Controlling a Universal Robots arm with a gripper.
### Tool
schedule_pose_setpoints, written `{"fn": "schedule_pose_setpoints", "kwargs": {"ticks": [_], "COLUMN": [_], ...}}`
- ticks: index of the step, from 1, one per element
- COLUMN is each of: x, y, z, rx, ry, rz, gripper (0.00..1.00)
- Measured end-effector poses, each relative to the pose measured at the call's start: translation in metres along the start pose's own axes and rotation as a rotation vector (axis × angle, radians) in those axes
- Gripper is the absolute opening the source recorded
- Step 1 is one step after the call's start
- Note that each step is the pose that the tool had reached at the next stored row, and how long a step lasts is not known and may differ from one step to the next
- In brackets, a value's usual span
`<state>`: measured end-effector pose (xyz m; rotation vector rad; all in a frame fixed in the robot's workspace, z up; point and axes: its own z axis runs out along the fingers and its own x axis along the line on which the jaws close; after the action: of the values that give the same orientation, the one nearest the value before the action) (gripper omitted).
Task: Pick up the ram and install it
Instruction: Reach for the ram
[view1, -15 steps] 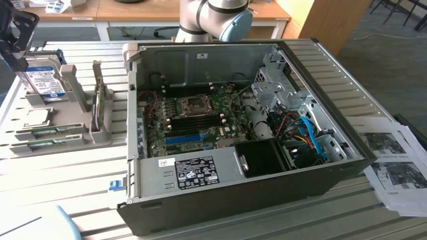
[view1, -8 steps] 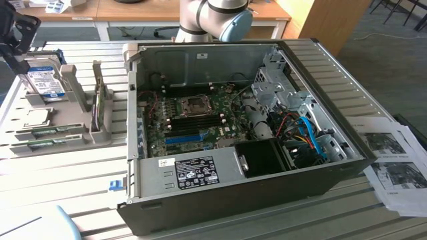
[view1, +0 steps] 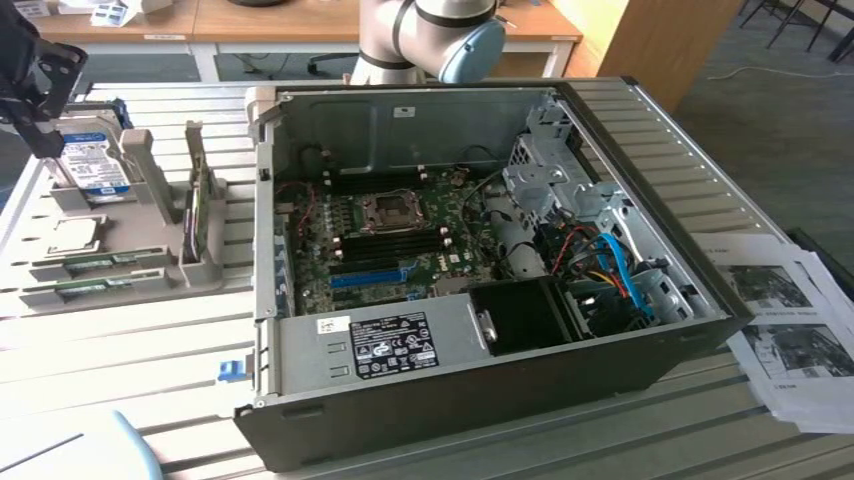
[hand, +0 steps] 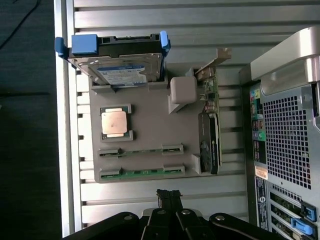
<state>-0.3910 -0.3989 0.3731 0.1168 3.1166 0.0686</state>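
1. I see the gripper (hand: 169, 195) closed and holding nothing, hovering by the gray parts tray (hand: 150, 120).
2. The ram (hand: 141, 172) lies in the tray slot nearest the gripper, with a second stick (hand: 140, 150) parallel beside it.
3. The open PC case (view1: 507, 250) stands on the exterior view's right of the tray.

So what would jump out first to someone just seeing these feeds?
The open computer case dominates the exterior view, its motherboard exposed. On the slatted table at that view's left sits a gray parts tray with a blue-railed hard drive, a CPU and two green ram sticks. The shut gripper hovers by the tray's ram edge, holding nothing.
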Motion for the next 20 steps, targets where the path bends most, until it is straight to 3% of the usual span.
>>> {"fn": "schedule_pose_setpoints", "kwargs": {"ticks": [20], "x": [0.0], "y": [-0.001], "z": [0.0213], "rx": [0.0005], "ry": [0.0052], "rz": [0.0], "gripper": [0.09]}}
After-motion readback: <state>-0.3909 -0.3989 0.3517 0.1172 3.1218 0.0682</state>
